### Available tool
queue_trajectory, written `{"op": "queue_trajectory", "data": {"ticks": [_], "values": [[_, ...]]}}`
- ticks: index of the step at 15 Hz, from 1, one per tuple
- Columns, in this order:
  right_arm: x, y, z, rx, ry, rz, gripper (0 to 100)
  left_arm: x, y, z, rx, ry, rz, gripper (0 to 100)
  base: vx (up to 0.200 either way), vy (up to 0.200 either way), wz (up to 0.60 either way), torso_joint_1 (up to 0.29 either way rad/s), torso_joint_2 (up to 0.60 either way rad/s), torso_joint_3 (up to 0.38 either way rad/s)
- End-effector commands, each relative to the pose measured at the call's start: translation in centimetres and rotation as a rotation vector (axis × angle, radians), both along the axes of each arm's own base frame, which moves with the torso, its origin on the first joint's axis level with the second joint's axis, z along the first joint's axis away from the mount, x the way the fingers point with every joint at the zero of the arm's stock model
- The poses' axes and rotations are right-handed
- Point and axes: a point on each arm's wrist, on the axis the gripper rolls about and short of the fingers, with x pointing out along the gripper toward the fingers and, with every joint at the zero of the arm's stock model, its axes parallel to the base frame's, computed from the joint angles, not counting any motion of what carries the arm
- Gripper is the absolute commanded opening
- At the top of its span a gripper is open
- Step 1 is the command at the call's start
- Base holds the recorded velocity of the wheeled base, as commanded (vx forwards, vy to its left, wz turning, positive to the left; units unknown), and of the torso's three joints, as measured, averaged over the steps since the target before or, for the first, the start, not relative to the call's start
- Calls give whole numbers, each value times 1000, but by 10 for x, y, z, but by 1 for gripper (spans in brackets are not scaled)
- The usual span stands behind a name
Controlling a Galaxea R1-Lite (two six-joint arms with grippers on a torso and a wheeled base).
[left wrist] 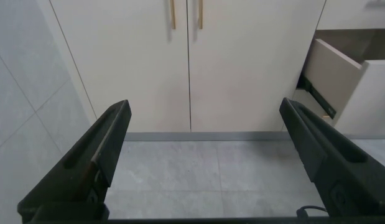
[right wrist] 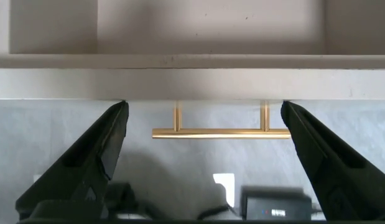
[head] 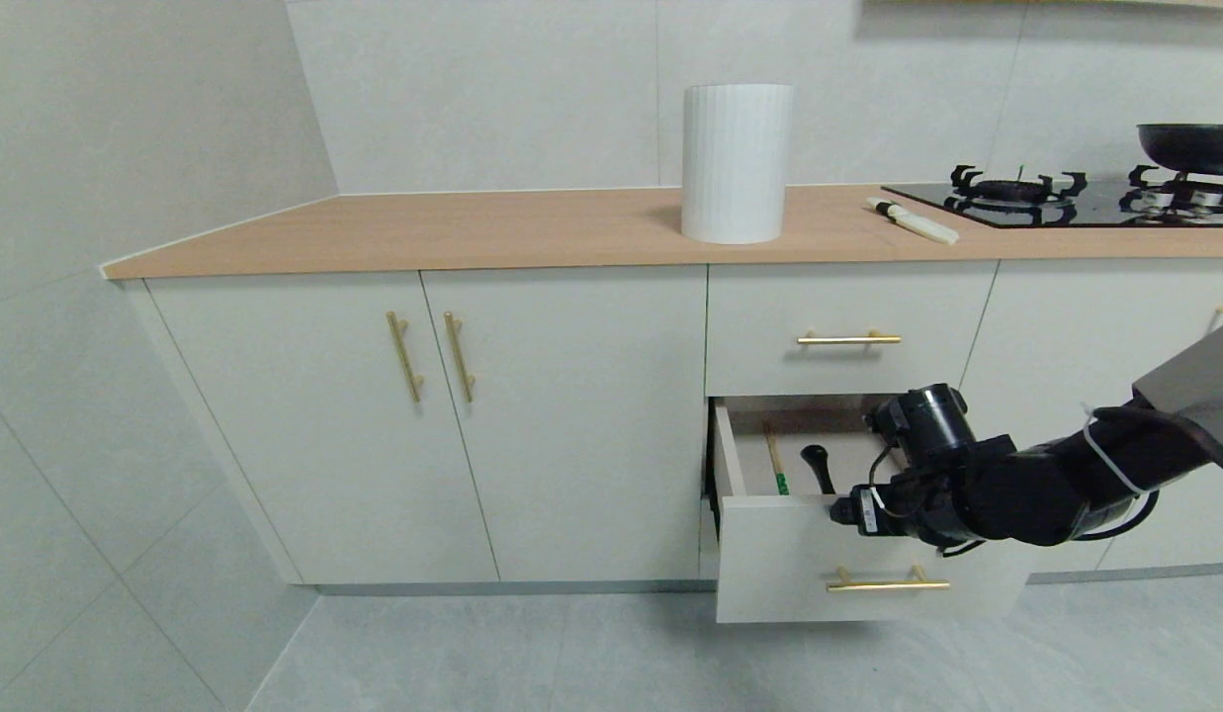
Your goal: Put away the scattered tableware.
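- Firstly, the right pincer (right wrist: 204,155) hung wide open and empty just above the top edge of the drawer front (right wrist: 192,78). The brass handle (right wrist: 220,132) sat lower down that front.
- The left pincer (left wrist: 204,162) was also spread wide and held nothing, low over the floor (left wrist: 198,180) and facing the cabinet doors (left wrist: 186,62).
- Behind that front the drawer (head: 730,445) stood pulled out. Inside lay wooden chopsticks (head: 774,463) with a green end and, just beside them, a black-handled utensil (head: 819,467).
- Farther back, a pale utensil (head: 913,220) lay flat and slantwise on the worktop (head: 473,232). It was just beside the hob (head: 1056,203) and well apart from both pincers, and too small for its exact kind to be told.
- It looked slim, stiff and light, probably with a smooth surface that could slip. Because it lay so low on the worktop, I judged the best hold to be across its narrow width near the middle. With a finger coming down on either side, it should neither tip nor swing.
- A white ribbed canister (head: 737,163) stood upright near it, close enough to mind on any approach.
- Farthest off, a dark pan (head: 1189,146) sat on the far burner.
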Motion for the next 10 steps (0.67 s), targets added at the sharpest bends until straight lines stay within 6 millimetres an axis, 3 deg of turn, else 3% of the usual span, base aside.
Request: {"op": "queue_trajectory", "data": {"ticks": [1,7,10], "values": [[17,-2,-7,-5,-11,-12,100,0,0,0,0,2,0,100,0,0,0,0,0,0],[52,-5,-16,-4,-48,-33,100,0,0,0,0,0,0,100,0,0,0,0,0,0],[81,-7,-26,7,-85,-55,100,0,0,0,0,0,0,100,0,0,0,0,0,0]]}}
